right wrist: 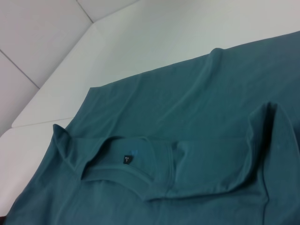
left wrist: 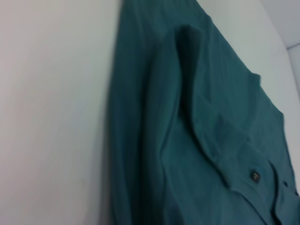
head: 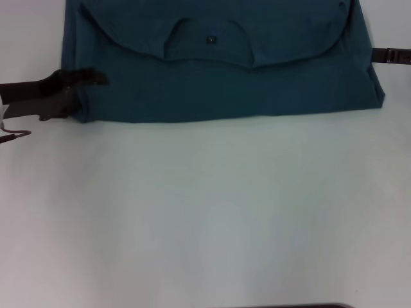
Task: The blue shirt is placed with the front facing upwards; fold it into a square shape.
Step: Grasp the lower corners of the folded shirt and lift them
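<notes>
I am looking down on a white table (head: 205,218) that fills most of the head view. Across its far side lies the blue shirt (head: 225,90), a wide dark teal band, already folded: its top portion has been turned over toward me, so the round collar (head: 205,40) and its small black neck label (head: 210,40) lie on top of the fabric, roughly in the middle. The near edge runs almost straight across the table. The chest print is not visible, presumably hidden by the folds.

My left gripper (head: 80,96) sits at the shirt's near left corner, low against the table. Its dark fingers appear to be parted around the corner of the cloth, one over the fabric and one beside it, but I cannot tell whether they have pinched it. I judge it is placed there to lift this end and fold it inward, narrowing the band toward a square.

My right gripper (head: 390,56) shows only as a dark tip just beside the shirt's right edge, farther back; I cannot tell how its jaws stand.

The wrist views show rumpled layers of fabric, the label and the white table.
</notes>
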`<state>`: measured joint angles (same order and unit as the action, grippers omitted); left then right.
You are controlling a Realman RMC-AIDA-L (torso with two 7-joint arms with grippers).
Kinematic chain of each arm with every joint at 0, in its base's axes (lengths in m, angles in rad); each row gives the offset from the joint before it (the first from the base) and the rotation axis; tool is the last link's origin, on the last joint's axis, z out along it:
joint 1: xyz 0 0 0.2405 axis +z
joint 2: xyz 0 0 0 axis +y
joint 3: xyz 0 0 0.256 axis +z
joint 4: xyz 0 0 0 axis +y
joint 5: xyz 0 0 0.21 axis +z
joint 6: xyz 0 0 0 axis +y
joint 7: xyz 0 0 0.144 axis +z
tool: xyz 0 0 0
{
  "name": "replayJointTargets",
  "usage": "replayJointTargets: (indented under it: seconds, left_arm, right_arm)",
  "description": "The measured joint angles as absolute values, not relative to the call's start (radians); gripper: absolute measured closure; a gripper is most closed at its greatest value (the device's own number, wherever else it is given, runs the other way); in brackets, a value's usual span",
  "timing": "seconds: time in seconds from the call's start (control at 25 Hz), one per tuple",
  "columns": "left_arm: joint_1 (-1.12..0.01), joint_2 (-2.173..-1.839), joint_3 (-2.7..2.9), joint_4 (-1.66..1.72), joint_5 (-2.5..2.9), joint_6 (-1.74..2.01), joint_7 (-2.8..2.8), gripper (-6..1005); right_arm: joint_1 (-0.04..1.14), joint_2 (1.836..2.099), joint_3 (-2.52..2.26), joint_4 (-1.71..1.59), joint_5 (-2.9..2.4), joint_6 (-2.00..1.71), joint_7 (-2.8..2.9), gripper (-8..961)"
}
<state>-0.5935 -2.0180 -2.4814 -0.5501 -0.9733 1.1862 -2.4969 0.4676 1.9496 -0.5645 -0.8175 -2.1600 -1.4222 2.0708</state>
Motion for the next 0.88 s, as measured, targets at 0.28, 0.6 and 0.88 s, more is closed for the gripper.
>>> replayJointTargets:
  seconds: [0.28, 0.6, 0.88]
  left_arm:
    - [-0.612, -2.02, -2.478, -0.546, -0.965, 1.189, -2.496, 64]
    - [-0.613, -2.026, -2.477, -0.546, -0.965, 1.183, -2.495, 69]
    - [-0.627, -2.027, -2.464, -0.553, -0.958, 1.186, -2.509, 73]
  right_arm:
    - [0.467, 1.95, -0.564, -0.818, -2.16, -1.428, 2.066, 38]
    - [0.468, 1.95, -0.564, -0.818, -2.159, -1.428, 2.063, 43]
    - [0.469, 1.95, -0.563, -0.818, -2.159, -1.429, 2.062, 48]
